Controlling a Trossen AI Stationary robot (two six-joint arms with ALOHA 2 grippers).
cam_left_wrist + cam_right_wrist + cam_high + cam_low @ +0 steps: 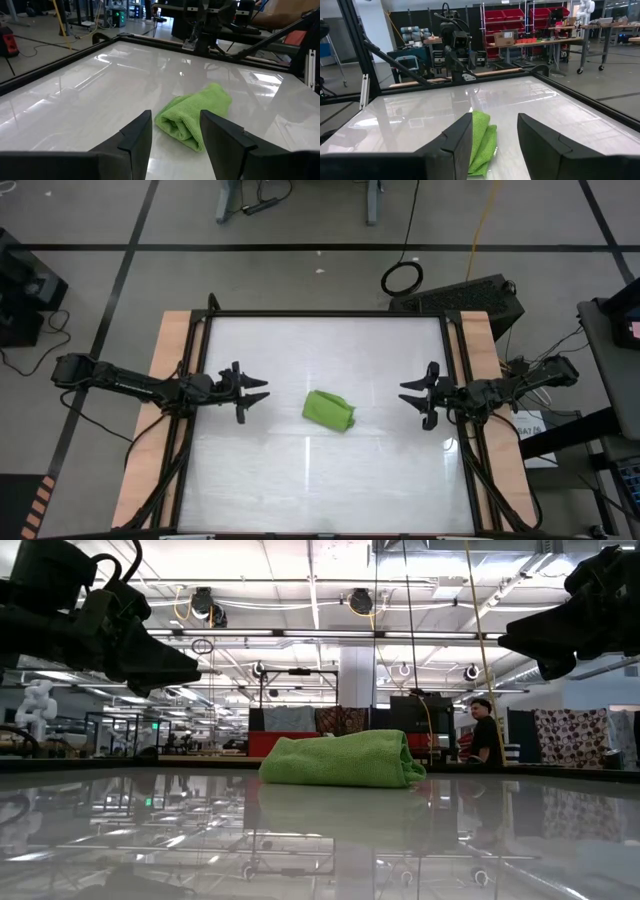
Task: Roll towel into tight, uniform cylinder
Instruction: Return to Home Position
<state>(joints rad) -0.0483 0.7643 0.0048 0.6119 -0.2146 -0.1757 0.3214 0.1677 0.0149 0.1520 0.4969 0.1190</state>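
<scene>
Rolled towel point(329, 410) lying at the middle of the table point(330, 490), left end effector point(262, 390) partly open near one side, right end effector point(403, 393) partly open opposite, neither touching it

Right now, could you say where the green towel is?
In the high view, the towel lies centrally between the left claw and the right claw, touching neither.

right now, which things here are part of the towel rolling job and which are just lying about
Job: green towel, loosely rolled on the table; left gripper and right gripper, both open, apart from it.
Lying about: coiled cable beyond the table; person in the room behind.
</scene>
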